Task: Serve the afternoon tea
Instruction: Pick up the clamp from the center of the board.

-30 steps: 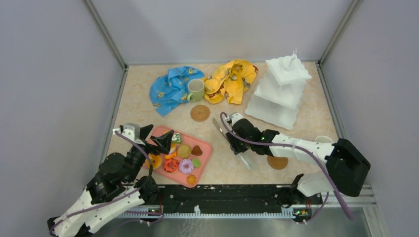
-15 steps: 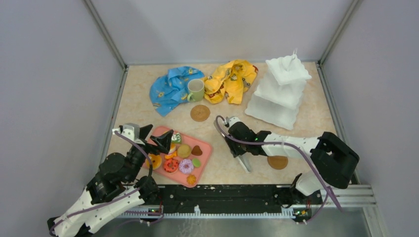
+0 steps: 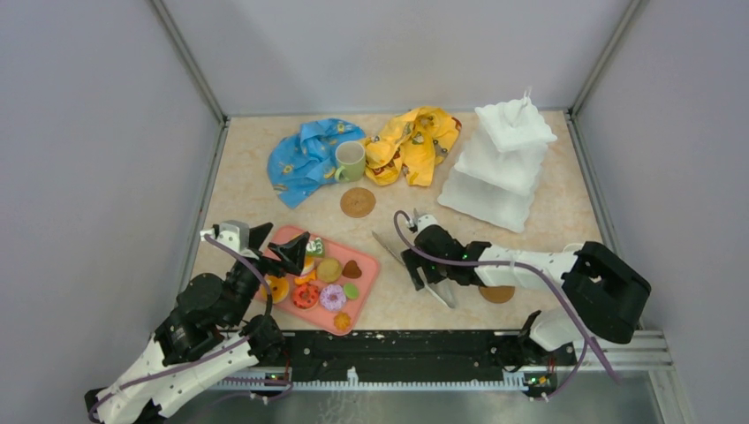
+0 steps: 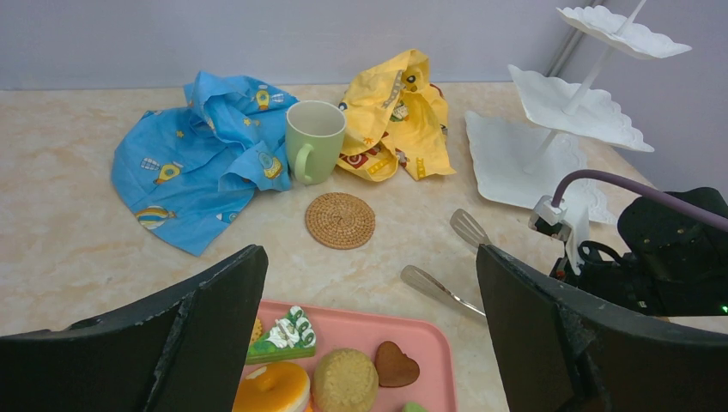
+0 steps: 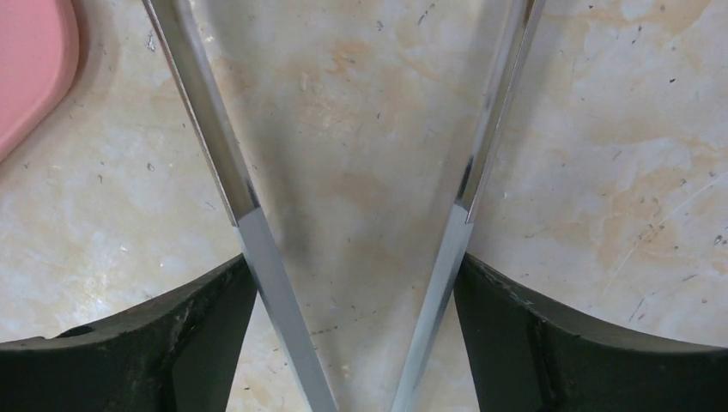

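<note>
Just right of the pink tray (image 3: 369, 269), the tongs (image 3: 386, 245) now stand splayed into a wide V. Half a second ago I saw them pinched nearly together. My right end effector (image 3: 422, 265) has eased its squeeze and sunk a little nearer the table. Its wrist view shows each steel arm lying against the inside of one of the fingers (image 5: 172, 335), so it is gripping the tongs, just loosely enough to let them spring apart. I read that as readying for a first pick. The toy pastries (image 3: 322, 283) all sit on the tray, and the white stand (image 3: 499, 163), well right of it and farther back, carries nothing I can see.

My left end effector (image 3: 278, 243) hangs over the tray's far-left corner as before, jaws fully apart and empty. Beyond the tray the green mug (image 3: 351, 160) stands between the blue cloth (image 3: 305, 159) and the yellow cloth (image 3: 415, 141), with one coaster (image 3: 358, 202) just nearer. The second coaster (image 3: 496, 291) lies right of the tray, partly under my right arm. I cannot pick out a white mug.

The worktop (image 3: 265, 199) is flat beige marbling, lightly scuffed and speckled up close. Pale grey walls (image 3: 88, 132) enclose it on three sides.
</note>
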Available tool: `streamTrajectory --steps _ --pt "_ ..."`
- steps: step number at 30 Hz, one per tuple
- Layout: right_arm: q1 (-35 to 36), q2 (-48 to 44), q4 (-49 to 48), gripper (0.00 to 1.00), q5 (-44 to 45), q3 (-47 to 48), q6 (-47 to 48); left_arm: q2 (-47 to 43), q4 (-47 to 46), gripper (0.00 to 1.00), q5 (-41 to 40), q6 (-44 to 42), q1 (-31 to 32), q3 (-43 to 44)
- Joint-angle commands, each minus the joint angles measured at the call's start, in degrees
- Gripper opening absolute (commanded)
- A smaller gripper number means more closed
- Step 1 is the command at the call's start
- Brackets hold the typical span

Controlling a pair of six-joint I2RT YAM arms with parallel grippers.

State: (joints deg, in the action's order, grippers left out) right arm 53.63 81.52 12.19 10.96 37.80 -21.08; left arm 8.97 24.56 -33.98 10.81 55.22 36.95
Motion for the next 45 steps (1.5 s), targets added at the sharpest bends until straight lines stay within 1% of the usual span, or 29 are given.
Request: streamTrajectory --steps 1,7,10,16,21,25,30,35,42,45 --pt "2.0 -1.7 2.7 0.86 2.9 -0.7 -2.2 -0.6 -1.2 0.99 -0.3 0.4 0.1 0.0" --pt "3.0 -1.8 3.5 0.95 4.0 -1.1 -3.9 -0.6 -1.1 0.99 -0.3 0.4 0.1 0.0" --pt "3.3 -2.3 3.5 0.96 4.6 -1.7 -4.5 -0.6 -1.1 0.99 -0.3 0.4 0.1 0.0" --pt "3.8 -2.4 2.0 0.93 5.6 -3.5 -4.3 -0.6 -1.1 0.99 -0.2 0.4 0.1 0.0" --pt "4.0 -2.9 -2.3 0.9 6.5 -4.9 -2.6 -0.6 -1.0 0.99 -0.2 0.4 0.1 0.0" --pt "4.0 -2.5 -3.8 0.89 7.4 -5.1 -1.5 -0.7 -0.9 0.99 -0.3 0.5 0.1 0.1" --pt "4.1 -1.3 -5.0 0.86 6.5 -5.3 -1.0 -1.0 -0.9 0.99 -0.5 0.5 0.1 0.1" --pt "4.0 -1.4 -3.8 0.75 5.8 -4.8 -0.5 -0.9 -1.2 0.99 -0.5 0.3 0.1 -0.1" --pt "4.1 -7.8 4.6 0.51 5.5 -0.6 0.3 -0.8 -1.0 0.99 -1.0 0.3 0.1 -0.2" --pt "4.1 -9.9 9.1 0.47 5.5 2.7 0.5 -0.8 -0.8 0.99 -1.3 0.4 0.1 -0.1"
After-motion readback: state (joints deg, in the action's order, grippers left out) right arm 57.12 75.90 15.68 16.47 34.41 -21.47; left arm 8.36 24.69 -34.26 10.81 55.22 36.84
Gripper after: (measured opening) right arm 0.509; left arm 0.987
